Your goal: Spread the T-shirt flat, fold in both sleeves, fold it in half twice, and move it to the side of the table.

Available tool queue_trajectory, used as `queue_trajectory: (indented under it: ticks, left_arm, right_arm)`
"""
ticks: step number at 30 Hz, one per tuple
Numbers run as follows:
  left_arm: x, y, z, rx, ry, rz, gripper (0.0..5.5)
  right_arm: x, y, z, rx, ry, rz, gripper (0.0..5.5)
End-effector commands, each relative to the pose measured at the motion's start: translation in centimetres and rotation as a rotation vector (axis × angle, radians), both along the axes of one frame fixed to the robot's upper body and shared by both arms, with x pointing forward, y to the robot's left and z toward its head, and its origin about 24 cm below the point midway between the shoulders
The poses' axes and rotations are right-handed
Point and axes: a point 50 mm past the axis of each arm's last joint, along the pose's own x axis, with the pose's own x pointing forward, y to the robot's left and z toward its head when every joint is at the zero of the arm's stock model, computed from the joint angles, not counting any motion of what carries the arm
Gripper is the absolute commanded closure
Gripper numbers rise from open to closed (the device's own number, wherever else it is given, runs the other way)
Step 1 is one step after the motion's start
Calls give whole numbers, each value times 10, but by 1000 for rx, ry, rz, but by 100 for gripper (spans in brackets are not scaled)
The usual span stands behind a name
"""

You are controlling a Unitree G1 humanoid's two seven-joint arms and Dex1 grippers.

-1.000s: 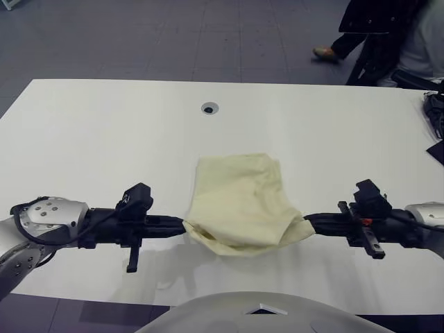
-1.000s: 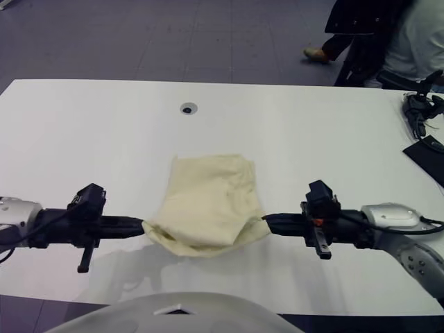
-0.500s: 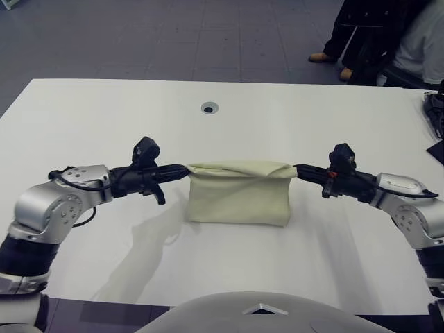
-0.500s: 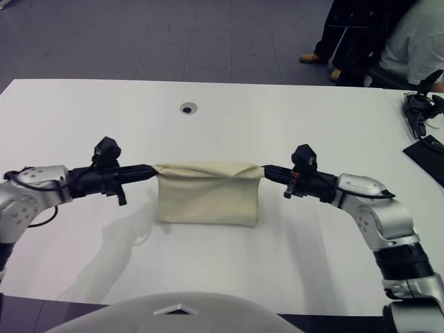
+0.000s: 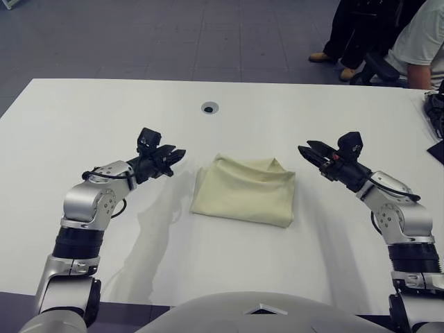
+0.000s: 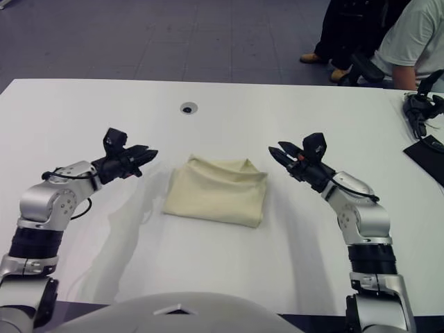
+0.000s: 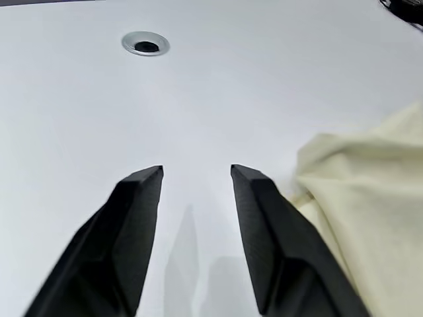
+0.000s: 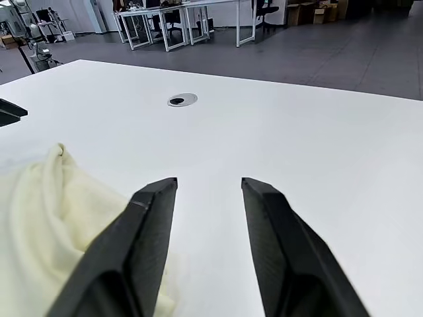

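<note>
both grippers released, drawn apart, T-shirt (image 5: pixel 244 190) dropped folded on table (image 5: pixel 104 118)

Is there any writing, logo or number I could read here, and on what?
No readable text anywhere. The folded pale yellow cloth T-shirt shows no print, the white table bears no writing, and the black left gripper and right gripper show no legible marks.

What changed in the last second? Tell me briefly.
The left hand and right hand folded the shirt by carrying its near edge away from the robot, then let go and drew apart, open. It now lies folded on the table. The hole stayed put.
</note>
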Motion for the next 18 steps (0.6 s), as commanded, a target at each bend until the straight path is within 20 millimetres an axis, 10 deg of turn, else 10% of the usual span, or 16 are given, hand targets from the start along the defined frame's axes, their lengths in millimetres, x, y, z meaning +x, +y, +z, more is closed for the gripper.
queue_trajectory:
  ticks: [1, 10, 18]
  left_arm:
    - [12, 6, 19, -98, -111, 172, 268]
    - [22, -13, 31, -169, -187, 201, 119]
    - [21, -9, 25, -190, -194, 246, 10]
  right_arm:
    - [-10, 35, 14, -43, -79, 252, 279]
    - [26, 99, -15, -535, -292, 668, 136]
    - [41, 53, -71, -786, -15, 495, 12]
